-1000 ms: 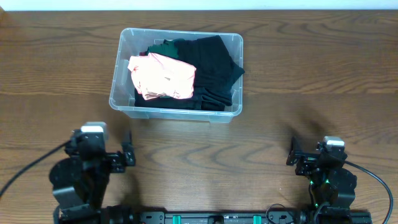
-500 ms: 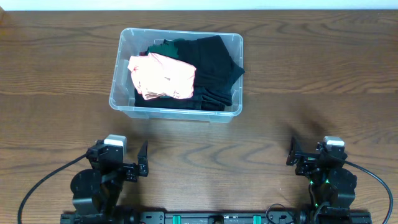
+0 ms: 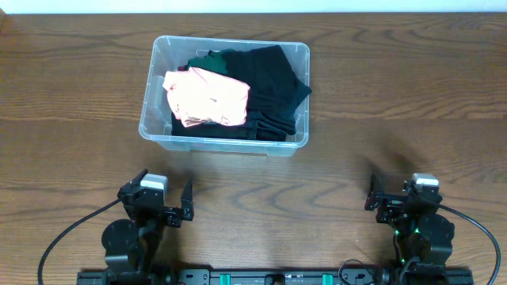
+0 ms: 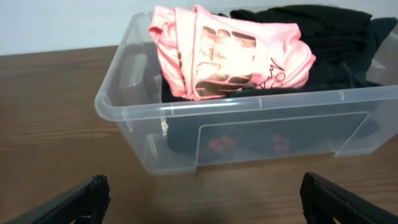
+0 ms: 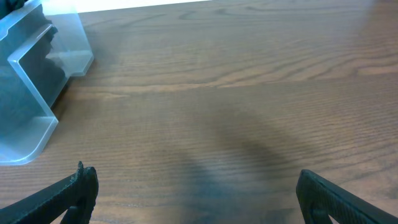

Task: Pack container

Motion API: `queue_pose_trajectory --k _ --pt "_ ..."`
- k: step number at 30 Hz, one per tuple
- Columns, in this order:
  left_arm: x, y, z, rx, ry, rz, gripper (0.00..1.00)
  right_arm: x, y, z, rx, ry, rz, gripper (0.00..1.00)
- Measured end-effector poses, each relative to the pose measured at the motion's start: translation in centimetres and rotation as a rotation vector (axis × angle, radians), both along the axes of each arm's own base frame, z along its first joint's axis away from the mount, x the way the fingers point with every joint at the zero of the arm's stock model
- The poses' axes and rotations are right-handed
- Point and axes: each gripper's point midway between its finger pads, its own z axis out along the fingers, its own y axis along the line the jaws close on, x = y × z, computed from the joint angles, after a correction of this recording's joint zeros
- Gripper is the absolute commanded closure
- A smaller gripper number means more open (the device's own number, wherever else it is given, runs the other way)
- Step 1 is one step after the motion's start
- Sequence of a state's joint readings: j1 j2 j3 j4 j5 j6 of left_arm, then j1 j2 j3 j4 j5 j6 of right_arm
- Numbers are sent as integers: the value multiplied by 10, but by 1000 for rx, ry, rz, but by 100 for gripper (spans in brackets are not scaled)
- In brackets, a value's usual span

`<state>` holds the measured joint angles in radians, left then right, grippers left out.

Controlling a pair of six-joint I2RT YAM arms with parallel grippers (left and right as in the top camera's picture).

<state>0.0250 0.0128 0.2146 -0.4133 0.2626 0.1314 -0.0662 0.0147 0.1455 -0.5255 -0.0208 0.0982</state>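
The clear plastic container [image 3: 157, 62] stands at the back middle of the wooden table. It holds a folded pink garment [image 3: 207, 96] on its left side, lying on dark black and green clothes [image 3: 269, 75]. The left wrist view shows the container [image 4: 130, 112] close ahead with the pink garment [image 4: 230, 53] on top. My left gripper [image 3: 186, 207] is open and empty near the front edge, apart from the container; it also shows in its own view [image 4: 199, 199]. My right gripper [image 3: 371, 194] is open and empty at the front right; it also shows in its own view [image 5: 196, 193].
The right wrist view shows only a corner of the container [image 5: 31, 93] at its left and bare wood grain ahead. Black cables curve from both grippers outward to the table's front left and front right.
My left arm is swinging right and lowering nearer the front middle, its gripper now facing the container. The right arm and the container's contents have not moved.
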Motion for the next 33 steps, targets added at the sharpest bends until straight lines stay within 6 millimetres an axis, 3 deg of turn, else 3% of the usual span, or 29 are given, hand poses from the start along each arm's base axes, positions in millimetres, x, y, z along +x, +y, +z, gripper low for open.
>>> queue_pose_trajectory --k 10,33 --pt "12 0 -17 1 -30 -1 2 0 0 0 0 0 0 1" --pt "13 0 -13 1 -50 -1 2 0 0 0 -1 0 -2 1"
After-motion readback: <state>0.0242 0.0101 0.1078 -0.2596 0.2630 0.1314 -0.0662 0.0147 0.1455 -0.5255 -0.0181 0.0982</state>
